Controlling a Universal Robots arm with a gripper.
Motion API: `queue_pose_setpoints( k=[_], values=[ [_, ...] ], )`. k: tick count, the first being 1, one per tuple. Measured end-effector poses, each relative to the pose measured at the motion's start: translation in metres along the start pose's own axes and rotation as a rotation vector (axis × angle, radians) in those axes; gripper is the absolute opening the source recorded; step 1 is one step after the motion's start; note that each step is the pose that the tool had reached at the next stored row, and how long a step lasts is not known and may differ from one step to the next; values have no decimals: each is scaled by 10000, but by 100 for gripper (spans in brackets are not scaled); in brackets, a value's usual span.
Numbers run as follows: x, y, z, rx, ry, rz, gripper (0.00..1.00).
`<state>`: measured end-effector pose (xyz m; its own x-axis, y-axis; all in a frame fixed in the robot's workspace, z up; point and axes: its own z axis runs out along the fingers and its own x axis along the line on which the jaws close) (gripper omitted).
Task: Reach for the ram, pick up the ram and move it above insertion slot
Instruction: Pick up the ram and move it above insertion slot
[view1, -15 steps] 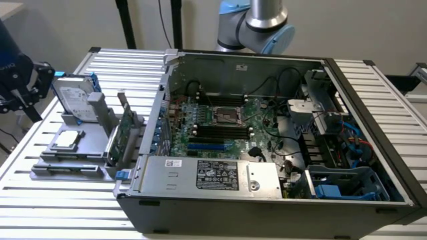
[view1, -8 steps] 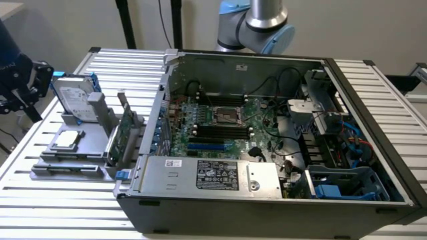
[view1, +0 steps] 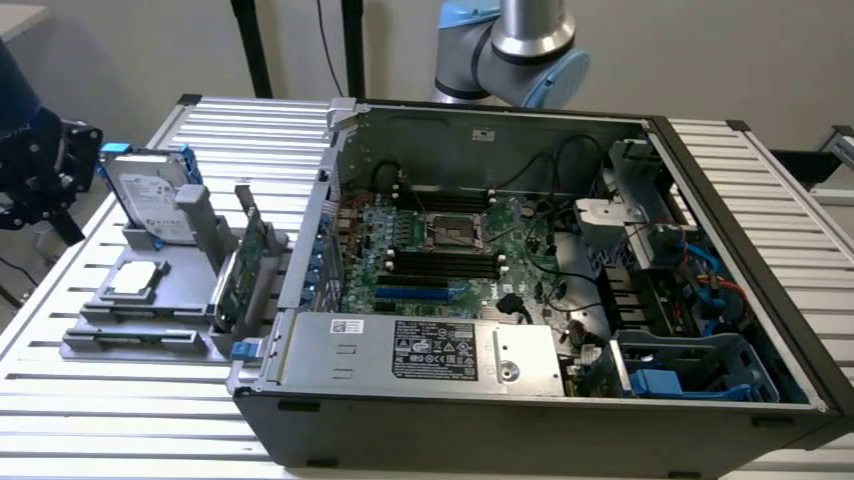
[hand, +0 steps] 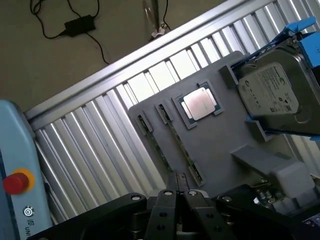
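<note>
I see my gripper (hand: 181, 194) with fingers together, empty, still well away from the ram (hand: 177, 142). The ram lies in a groove of the grey holder (hand: 225, 145), beside the processor (hand: 200, 105).

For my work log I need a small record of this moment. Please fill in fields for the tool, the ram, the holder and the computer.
tool: black, on the arm's wrist; hovers high over the holder's edge, still well away from the ram
ram: long thin green circuit-board stick, resting in a groove of the holder, not yet picked up
holder: flat grey plastic tray
also on holder: square silver processor chip; silver hard drive with blue rails
computer: open black metal case, green motherboard exposed
support: slatted aluminium table
</note>
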<state>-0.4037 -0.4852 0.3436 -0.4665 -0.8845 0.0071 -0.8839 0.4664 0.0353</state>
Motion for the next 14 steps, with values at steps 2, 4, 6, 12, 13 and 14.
queue_pose_setpoints(
  k=[2, 4, 6, 12, 13, 14],
  values=[
    [0, 0, 0, 15, 7, -370, 11],
    [0, 0, 2, 38, 10, -736, 11],
    [-1, 0, 5, 71, 8, -1097, 11],
    [0, -1, 19, 197, -14, -2191, 11],
    [0, -1, 21, 218, -17, -2373, 11],
    [0, -1, 24, 239, -21, -2551, 11]
  ],
)
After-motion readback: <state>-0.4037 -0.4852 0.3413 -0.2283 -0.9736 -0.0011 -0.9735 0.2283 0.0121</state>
